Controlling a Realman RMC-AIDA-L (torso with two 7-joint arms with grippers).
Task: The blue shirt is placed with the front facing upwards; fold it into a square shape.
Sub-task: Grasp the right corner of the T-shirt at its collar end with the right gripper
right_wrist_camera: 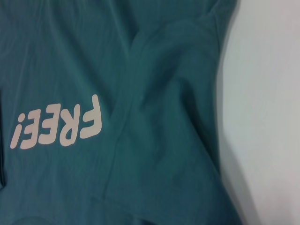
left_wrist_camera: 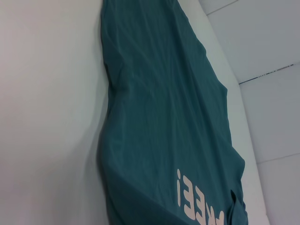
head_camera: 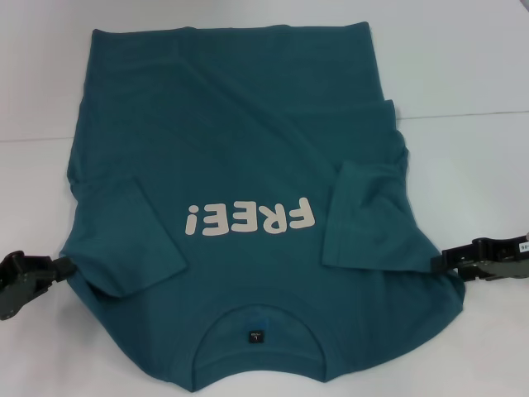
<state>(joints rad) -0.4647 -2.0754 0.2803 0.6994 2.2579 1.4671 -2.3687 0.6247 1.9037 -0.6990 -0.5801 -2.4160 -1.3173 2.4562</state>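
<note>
While the blue shirt lies front up on the white table, its collar sits at the near edge, with the small dark neck label just nearer than the off-white "FREE!" lettering, which reads upside down from the head view. Both short sleeves are folded inward over the chest, one on each side of the lettering, touching the fabric beneath. At the shirt's left edge, level with the shoulder and to the left of the lettering, the left gripper meets the cloth; its claw is closed on the shirt's edge. At the right edge, about the same level, the right gripper touches the fabric beside the folded right sleeve; its claw's state cannot be told. Beyond the lettering, the shirt's body runs away to the hem at the far side, lightly creased.
</note>
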